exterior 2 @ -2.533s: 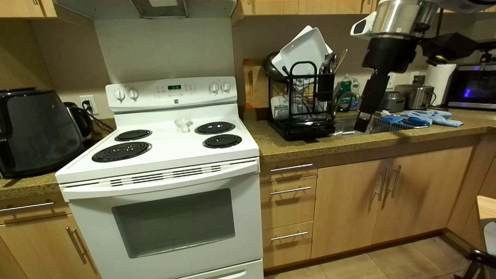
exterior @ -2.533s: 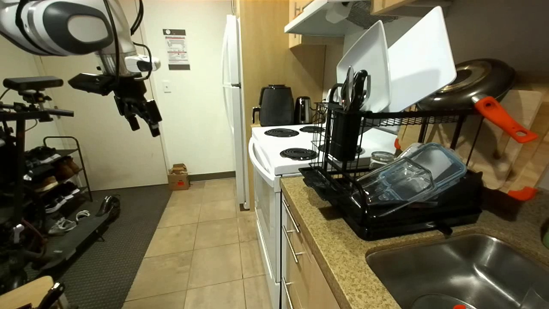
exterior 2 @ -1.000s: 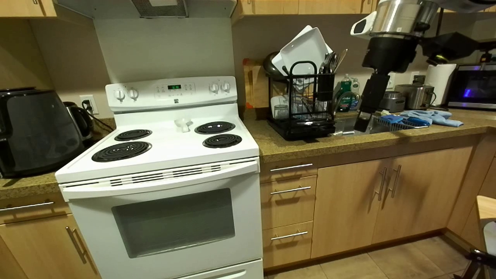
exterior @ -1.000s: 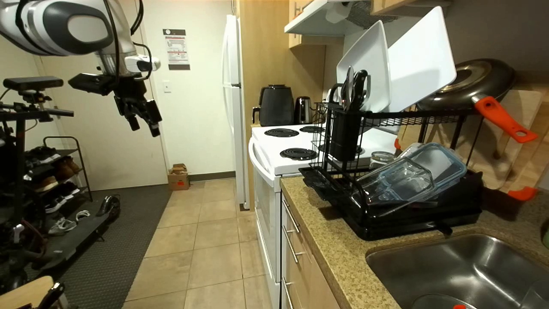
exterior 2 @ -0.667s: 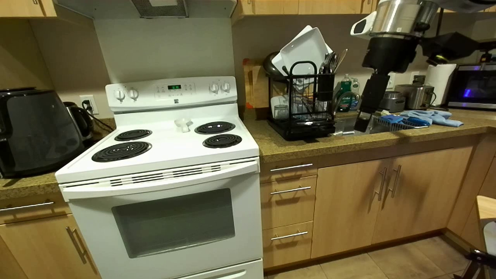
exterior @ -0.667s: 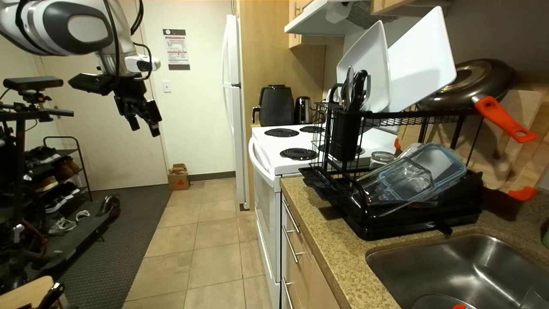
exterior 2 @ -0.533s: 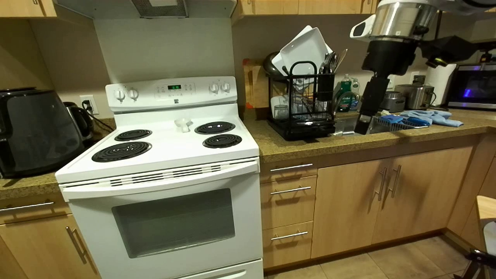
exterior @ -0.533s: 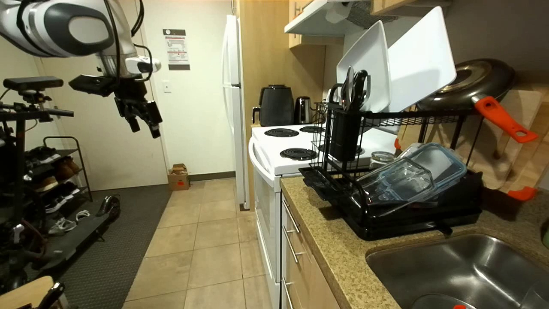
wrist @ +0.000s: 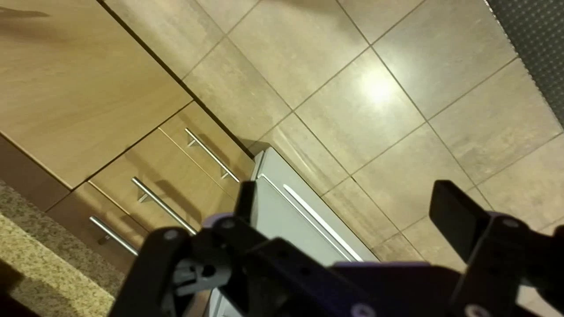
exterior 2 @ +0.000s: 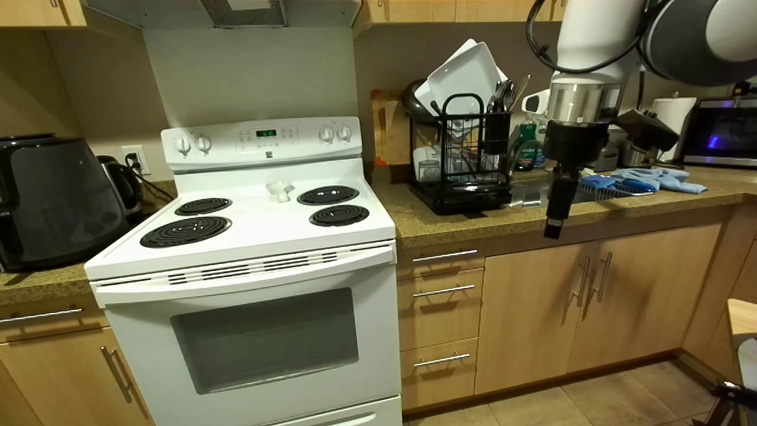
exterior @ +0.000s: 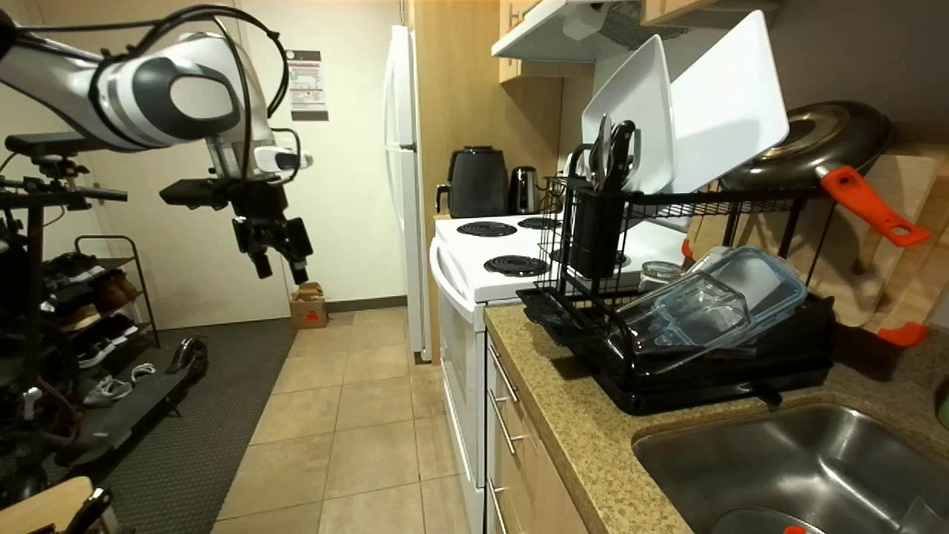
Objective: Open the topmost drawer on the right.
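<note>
Wrist view has the black two-fingered pincer [wrist: 346, 204] spread wide, holding nothing; in both exterior views it has just dropped lower, likely beginning its approach to the shut pale-wood, silver-handled top drawer [exterior 2: 440, 266] right of the white coil-top stove [exterior 2: 251, 257].

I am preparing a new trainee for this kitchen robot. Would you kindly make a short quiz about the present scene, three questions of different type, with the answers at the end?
1. Choose one. What does the gripper hold?
A) a white plate
B) nothing
C) the frying pan

2. True or false: in an exterior view, the top drawer just right of the stove is shut.

3. Count: how many coil burners does the stove show there?

Key
1. B; in the wrist view its fingers stand apart, gripping nothing.
2. True.
3. Four.
</note>
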### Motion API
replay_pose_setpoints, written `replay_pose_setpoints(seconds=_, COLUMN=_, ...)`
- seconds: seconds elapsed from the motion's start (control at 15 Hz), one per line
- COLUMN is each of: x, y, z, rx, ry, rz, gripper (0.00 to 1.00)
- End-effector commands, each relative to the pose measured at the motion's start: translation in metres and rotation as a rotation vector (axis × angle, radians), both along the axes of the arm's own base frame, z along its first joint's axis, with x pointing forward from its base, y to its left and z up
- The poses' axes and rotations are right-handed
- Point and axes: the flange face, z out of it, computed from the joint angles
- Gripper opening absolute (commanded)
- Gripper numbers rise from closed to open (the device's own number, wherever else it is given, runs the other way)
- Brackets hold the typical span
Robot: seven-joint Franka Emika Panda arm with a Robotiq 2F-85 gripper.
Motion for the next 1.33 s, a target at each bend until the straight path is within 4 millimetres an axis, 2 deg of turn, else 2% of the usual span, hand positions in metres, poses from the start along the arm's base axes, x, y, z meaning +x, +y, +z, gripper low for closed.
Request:
replay_pose_setpoints(seconds=0.0, x=0.035, y=-0.017, z=-0.026, rx=-0.086, ry=0.011, rz=0.013, gripper=1.0)
replay_pose_setpoints(seconds=0.33, x=0.099, y=-0.033, z=-0.059, rx=-0.291, ry=0.032, rz=0.157, gripper=1.0)
replay_pose_setpoints(seconds=0.6, x=0.139, y=-0.031, z=-0.088, rx=-0.394, ry=0.056, rz=0.284, gripper=1.0)
replay_pose_setpoints(seconds=1.0, x=0.158, y=-0.02, z=-0.143, rx=-0.572, ry=0.064, rz=0.445, gripper=1.0)
replay_pose_setpoints(seconds=1.27, x=0.167, y=-0.029, z=-0.178, rx=-0.732, ry=0.027, rz=0.507, gripper=1.0)
